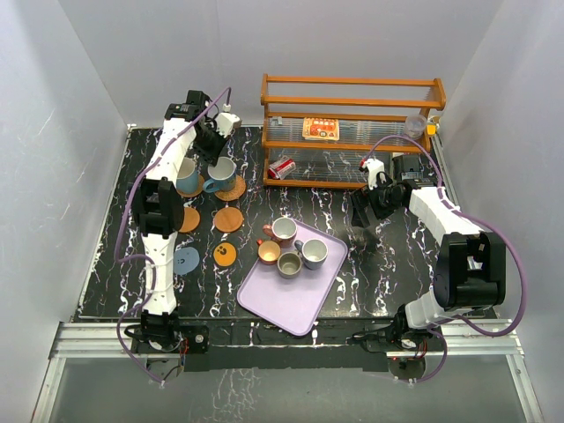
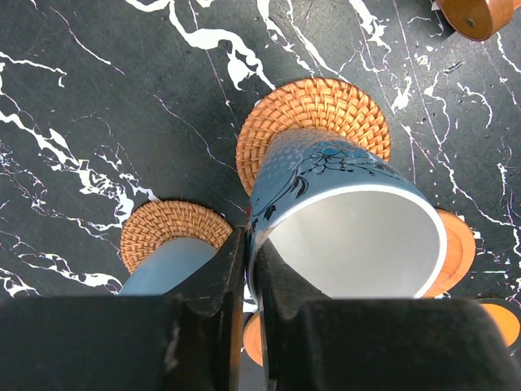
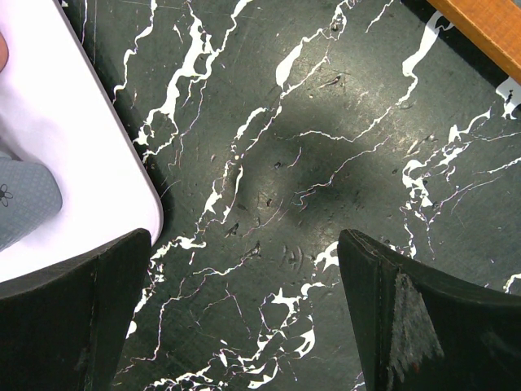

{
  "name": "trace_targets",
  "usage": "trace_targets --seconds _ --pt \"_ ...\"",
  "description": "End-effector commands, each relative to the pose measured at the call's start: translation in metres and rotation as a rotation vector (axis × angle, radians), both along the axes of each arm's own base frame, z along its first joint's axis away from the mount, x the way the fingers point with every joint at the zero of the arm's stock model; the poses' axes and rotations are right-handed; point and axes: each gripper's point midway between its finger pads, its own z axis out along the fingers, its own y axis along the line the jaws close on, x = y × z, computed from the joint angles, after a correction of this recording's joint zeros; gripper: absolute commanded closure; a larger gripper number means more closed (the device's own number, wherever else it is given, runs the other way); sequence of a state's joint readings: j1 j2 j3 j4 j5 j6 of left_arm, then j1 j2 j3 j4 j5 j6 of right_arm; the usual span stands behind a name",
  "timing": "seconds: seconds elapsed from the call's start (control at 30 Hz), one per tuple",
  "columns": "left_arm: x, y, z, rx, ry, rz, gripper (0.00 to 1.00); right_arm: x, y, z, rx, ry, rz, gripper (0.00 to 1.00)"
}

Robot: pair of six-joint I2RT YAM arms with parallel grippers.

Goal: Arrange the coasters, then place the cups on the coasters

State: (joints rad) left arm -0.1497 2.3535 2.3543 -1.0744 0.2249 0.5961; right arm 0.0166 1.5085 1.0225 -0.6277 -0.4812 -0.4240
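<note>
Nearest the arms' bases lies the large lilac rectangular tray (image 1: 286, 304). Four small ceramic mugs wait on it: a pink one (image 1: 284, 231), a small one with an orange inside (image 1: 268, 252), an olive-grey one (image 1: 289, 263) and a grey one with a white inside (image 1: 312, 254). Just right of the tray hangs the right gripper (image 3: 244, 244), jaws spread wide and empty over bare black marble.

Left of the tray, four thin discs lie bare in two rows: a grey-blue coaster (image 1: 186, 259) and an orange coaster with black dots (image 1: 226, 255), then two plain orange coasters (image 1: 189, 218) (image 1: 228, 218) behind them.

Further back, the left gripper (image 2: 247, 261) is clenched on the rim of a blue mug with a dark flower pattern (image 2: 326, 167), one finger inside the wall and one outside. The mug leans a little, its base over a woven brown rattan coaster (image 2: 313, 106). I cannot tell whether it has touched down. Just to its left a plain pale blue mug (image 2: 167, 265) stands on the second rattan coaster (image 2: 171, 224).

So the coasters look laid out, and the cups are going on; this seems to be the second. The next move calls for settling the mug flat and centred, then letting go and lifting clear without catching the rim.

At the back stands a slatted wooden rack (image 1: 352, 84).
</note>
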Motion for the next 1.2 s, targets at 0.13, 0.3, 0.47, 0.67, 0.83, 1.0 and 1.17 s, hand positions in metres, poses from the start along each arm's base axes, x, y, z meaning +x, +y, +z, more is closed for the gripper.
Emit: trace_targets --seconds 0.13,0.3,0.47,0.67,0.83,1.0,1.17 --pt "0.000 -0.005 0.025 -0.034 -0.038 -0.004 1.00 0.007 0.000 0.006 0.009 -0.031 0.003 0.02" --pt "-0.002 -0.008 0.029 -0.048 -0.039 -0.006 1.00 0.007 0.000 0.006 0.008 -0.031 0.003 0.02" --pt "-0.004 -0.007 0.022 -0.043 -0.019 -0.006 1.00 0.007 0.000 0.006 0.010 -0.031 0.004 0.02" --pt "-0.005 -0.007 0.013 -0.039 0.004 -0.007 1.00 0.007 0.000 0.007 0.009 -0.034 0.003 0.02" --pt "-0.005 -0.006 0.007 -0.034 0.017 -0.006 0.97 0.007 0.000 0.007 0.008 -0.034 0.003 0.02" --pt "-0.002 -0.006 0.004 -0.031 0.013 -0.004 0.93 0.007 0.000 0.007 0.008 -0.037 0.004 0.02" --pt "0.003 -0.006 0.005 -0.032 -0.005 0.001 0.89 0.007 0.000 0.007 0.008 -0.034 0.003 0.02"
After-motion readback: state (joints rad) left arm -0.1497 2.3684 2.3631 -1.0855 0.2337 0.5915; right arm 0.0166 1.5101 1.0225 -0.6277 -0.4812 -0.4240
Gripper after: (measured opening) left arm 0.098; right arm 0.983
